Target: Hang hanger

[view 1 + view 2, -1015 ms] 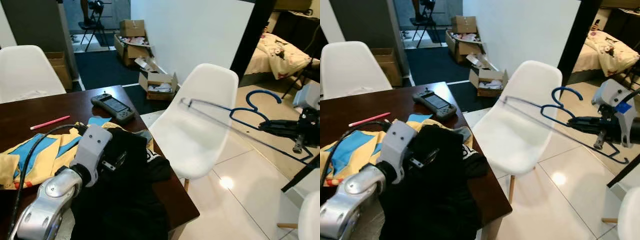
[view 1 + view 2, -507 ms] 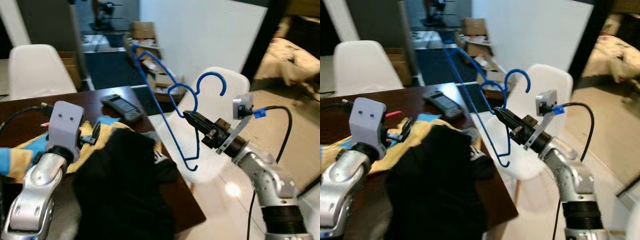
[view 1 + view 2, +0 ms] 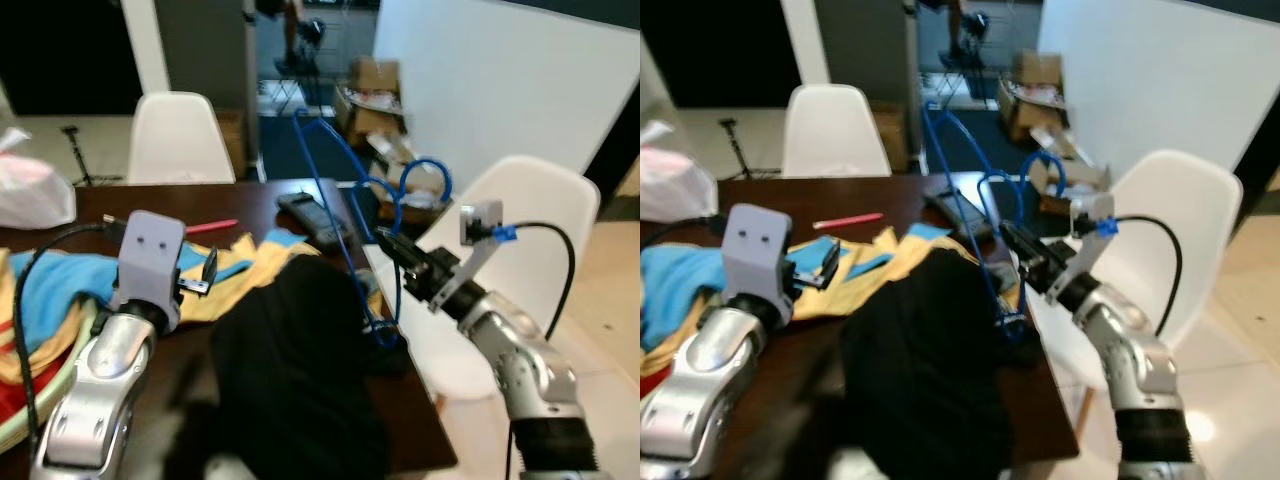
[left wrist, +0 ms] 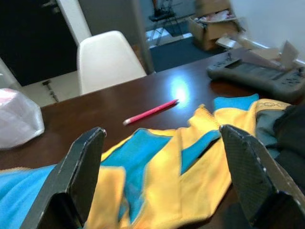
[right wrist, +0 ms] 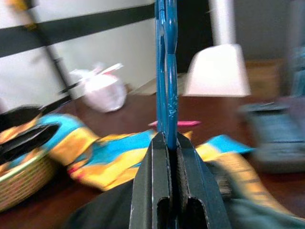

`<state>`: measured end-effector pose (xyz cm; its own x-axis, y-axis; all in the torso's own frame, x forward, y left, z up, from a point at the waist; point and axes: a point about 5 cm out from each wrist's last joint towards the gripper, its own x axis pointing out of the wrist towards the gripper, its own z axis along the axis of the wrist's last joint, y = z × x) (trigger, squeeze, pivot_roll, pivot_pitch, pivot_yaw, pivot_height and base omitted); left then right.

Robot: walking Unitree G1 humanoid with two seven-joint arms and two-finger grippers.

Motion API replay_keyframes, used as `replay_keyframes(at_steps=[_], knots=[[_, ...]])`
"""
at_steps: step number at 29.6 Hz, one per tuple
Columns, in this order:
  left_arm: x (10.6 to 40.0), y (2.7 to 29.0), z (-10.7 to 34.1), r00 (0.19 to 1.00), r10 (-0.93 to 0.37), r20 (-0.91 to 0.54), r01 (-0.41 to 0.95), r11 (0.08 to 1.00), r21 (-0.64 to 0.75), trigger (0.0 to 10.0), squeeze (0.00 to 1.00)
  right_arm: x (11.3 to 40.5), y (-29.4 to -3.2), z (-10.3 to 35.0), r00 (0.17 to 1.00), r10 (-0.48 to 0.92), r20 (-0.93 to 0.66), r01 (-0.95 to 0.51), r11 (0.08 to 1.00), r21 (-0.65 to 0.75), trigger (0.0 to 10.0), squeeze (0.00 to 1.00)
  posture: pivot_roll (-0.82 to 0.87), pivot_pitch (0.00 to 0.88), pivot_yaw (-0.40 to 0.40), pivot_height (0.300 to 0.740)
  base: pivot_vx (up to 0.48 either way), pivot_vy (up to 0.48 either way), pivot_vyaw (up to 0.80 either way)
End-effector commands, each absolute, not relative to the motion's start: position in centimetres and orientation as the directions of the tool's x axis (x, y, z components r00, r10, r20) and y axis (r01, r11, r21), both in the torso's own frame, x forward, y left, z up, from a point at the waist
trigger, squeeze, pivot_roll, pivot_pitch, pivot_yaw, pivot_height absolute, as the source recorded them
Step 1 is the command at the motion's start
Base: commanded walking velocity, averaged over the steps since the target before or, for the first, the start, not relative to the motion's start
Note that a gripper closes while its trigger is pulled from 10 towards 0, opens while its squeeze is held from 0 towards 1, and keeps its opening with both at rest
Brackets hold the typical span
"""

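Observation:
A blue wire hanger (image 5: 166, 71) is clamped in my right gripper (image 3: 386, 240), which is shut on it near the hook (image 3: 425, 163). The hanger stands roughly upright over the table's right edge, its lower end by a black garment (image 3: 290, 380) that lies on the dark table (image 3: 150, 205). In the right wrist view the fingers (image 5: 147, 181) press together on the blue wire. My left gripper (image 4: 162, 157) hovers open over a yellow and blue garment (image 3: 240, 272), with nothing between its fingers.
A pink pencil (image 3: 210, 227) and a grey handheld device (image 3: 315, 218) lie on the table. A white chair (image 3: 530, 200) stands at its right side, another (image 3: 180, 135) behind it. A white bag (image 3: 35, 190) and a woven basket (image 5: 19, 186) sit at the left.
The view has swung left. My right gripper has carried the hanger lower and closer to the table edge and the black garment. The left gripper stays open over the clothes.

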<state>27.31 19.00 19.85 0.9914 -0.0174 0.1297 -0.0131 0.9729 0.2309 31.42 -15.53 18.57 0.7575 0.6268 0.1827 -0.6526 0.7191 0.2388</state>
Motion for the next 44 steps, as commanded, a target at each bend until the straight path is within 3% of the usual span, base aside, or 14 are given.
replay_keyframes(at_steps=[1, 9, 18, 24, 30, 41, 44], knots=[[27.2, 19.0, 19.5, 0.994, -0.008, 0.110, -0.019, 0.971, 0.237, 10.0, 0.00, 31.5, -15.7, 18.7, 0.768, 0.616, 0.175, -0.640, 0.735, 0.224, 10.0, 0.00, 0.11, 0.002, -0.058, 0.740, 0.000, 0.000, 0.78], [26.7, 19.1, 19.1, 0.995, 0.001, 0.097, -0.025, 0.968, 0.249, 10.0, 0.00, 31.3, -15.8, 17.5, 0.773, 0.627, 0.098, -0.634, 0.758, 0.155, 10.0, 0.00, 0.12, 0.007, -0.066, 0.740, 0.000, 0.000, 0.78], [26.7, 19.3, 19.2, 0.995, 0.009, 0.099, -0.032, 0.970, 0.241, 10.0, 0.00, 31.4, -16.1, 16.7, 0.803, 0.592, 0.061, -0.595, 0.792, 0.139, 10.0, 0.00, 0.12, 0.006, -0.067, 0.740, 0.000, 0.000, 0.00], [26.1, 21.5, 20.7, 0.969, 0.168, 0.180, -0.214, 0.937, 0.277, 10.0, 0.00, 31.1, -16.5, 16.4, 0.794, 0.607, 0.034, -0.608, 0.790, 0.078, 10.0, 0.00, 0.12, 0.010, -0.072, 0.740, 0.000, 0.000, 0.37], [26.1, 22.8, 20.2, 0.960, 0.232, 0.157, -0.267, 0.928, 0.259, 10.0, 0.00, 30.8, -16.5, 16.2, 0.774, 0.632, 0.034, -0.633, 0.771, 0.070, 10.0, 0.00, 0.11, 0.009, -0.073, 0.740, 0.000, 0.000, 0.80], [27.2, 22.9, 20.9, 0.955, 0.235, 0.180, -0.273, 0.934, 0.231, 10.0, 0.00, 31.0, -16.9, 15.9, 0.789, 0.612, 0.052, -0.614, 0.783, 0.104, 10.0, 0.00, 0.10, 0.007, -0.069, 0.740, 0.000, 0.000, 0.79], [28.0, 21.7, 21.3, 0.970, 0.151, 0.192, -0.188, 0.963, 0.194, 10.0, 0.00, 31.1, -16.9, 15.9, 0.793, 0.606, 0.058, -0.609, 0.786, 0.109, 10.0, 0.00, 0.10, 0.008, -0.073, 0.740, 0.000, 0.000, 0.00]])
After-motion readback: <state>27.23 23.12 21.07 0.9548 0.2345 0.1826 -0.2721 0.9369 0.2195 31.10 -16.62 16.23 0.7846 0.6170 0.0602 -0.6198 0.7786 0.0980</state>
